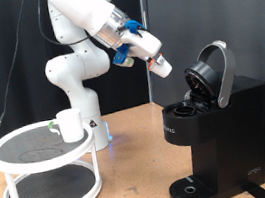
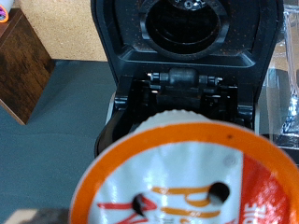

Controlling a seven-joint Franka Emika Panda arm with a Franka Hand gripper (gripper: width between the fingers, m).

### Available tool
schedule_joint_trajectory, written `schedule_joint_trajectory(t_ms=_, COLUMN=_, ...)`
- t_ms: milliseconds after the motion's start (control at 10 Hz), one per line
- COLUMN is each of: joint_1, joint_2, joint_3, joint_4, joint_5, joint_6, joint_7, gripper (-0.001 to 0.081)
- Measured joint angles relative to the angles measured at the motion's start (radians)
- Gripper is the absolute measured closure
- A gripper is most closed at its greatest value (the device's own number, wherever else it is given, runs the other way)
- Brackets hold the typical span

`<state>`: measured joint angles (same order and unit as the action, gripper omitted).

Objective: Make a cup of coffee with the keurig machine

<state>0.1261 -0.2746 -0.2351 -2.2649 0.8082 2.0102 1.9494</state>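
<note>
**Pod poised above the open brewer**

Closest to the wrist camera is a pod (image 2: 182, 177) with an orange-rimmed foil top, filling the lower part of that view. Just behind it the keurig machine (image 1: 214, 116) stands with its hinged lid raised and its brew chamber (image 2: 184, 89) exposed.

In the exterior view, the pincer (image 1: 164, 70) hangs in the air just to the left of the raised lid, above the chamber; its fingers are partly spread and grip the pod.

Farther off at the exterior view's left, the cup (image 1: 70, 125) sits on the upper tier of a white round rack (image 1: 44, 169) on the table (image 1: 135, 179).
</note>
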Motion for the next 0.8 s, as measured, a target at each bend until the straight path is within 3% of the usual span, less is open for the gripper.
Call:
schedule_joint_trajectory(t_ms=300, joint_1=0.000, joint_2=0.013, joint_3=0.012, joint_4=-0.010, joint_5=-0.038, joint_6=0.020, joint_7=0.006, gripper=0.0438)
schedule_joint_trajectory(t_ms=500, joint_1=0.000, joint_2=0.051, joint_3=0.047, joint_4=-0.027, joint_5=-0.091, joint_6=0.088, joint_7=0.027, gripper=0.0438)
schedule_joint_trajectory(t_ms=800, joint_1=0.002, joint_2=0.112, joint_3=0.088, joint_4=-0.037, joint_5=-0.089, joint_6=0.175, joint_7=0.030, gripper=0.0438)
